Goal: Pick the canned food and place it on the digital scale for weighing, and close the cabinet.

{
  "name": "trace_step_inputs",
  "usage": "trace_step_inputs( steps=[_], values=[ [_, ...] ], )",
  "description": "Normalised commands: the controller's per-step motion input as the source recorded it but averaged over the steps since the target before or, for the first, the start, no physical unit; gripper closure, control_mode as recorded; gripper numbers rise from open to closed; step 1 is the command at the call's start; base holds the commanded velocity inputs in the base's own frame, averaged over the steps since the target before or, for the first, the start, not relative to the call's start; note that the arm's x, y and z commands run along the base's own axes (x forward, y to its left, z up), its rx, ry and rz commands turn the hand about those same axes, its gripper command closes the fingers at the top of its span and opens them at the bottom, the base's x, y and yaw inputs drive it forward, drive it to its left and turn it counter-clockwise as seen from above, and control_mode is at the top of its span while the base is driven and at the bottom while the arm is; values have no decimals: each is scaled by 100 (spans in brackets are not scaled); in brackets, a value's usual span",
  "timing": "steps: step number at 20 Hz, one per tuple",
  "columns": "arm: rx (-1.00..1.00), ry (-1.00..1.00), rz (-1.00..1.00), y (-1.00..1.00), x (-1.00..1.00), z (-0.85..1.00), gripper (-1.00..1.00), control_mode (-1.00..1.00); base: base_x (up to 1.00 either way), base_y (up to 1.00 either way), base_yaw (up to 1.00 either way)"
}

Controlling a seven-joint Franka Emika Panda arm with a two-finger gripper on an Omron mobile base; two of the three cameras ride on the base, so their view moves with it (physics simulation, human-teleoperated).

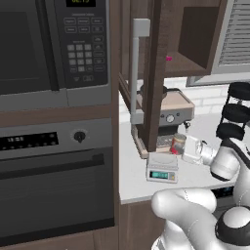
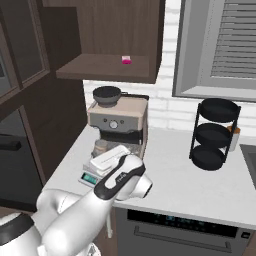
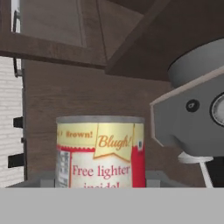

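On the left stand the black microwave (image 1: 49, 46) and the oven (image 1: 53, 185), which have no part in the work. Next to them the cabinet (image 1: 190, 39) hangs over the bench (image 1: 134, 180), and its glass door (image 1: 146, 78) with the long silver handle (image 1: 134, 68) is swung open toward the robot, so this part of the task is not yet done. Under the door edge lies the digital scale (image 1: 162, 167) with its cyan display to the front. Just beside and a little above it, toward the right, is the canned food (image 1: 177, 143), held in front of the coffee machine (image 1: 171, 112); in the hand view the can (image 3: 99, 151) sits close between the finger tips, so I judge the gripper (image 1: 184, 148) is clenched on it, though the tips themselves are hidden by the can. It seems to be above the scale's back corner and not yet resting on it. From here the danger is, I think, in the narrow place: the open door, the coffee machine and the scale are all near each other, so the can or the hand may knock the door or push the light scale aside. If the can is released off centre, it could tip or roll onto the bench. Further right stands a black tiered rack (image 1: 235, 112), well apart.
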Motion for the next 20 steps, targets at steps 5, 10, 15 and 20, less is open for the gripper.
trace_step_inputs(
  steps=[5,10,15,20],
  values=[
    [-1,0,2,0,5,-47,100,-100,0,0,0],
    [0,2,0,0,16,-24,100,-100,0,0,0],
    [0,6,0,0,22,-5,100,-100,0,0,0],
    [-3,5,0,6,16,-20,100,-100,0,0,0]
  ],
)
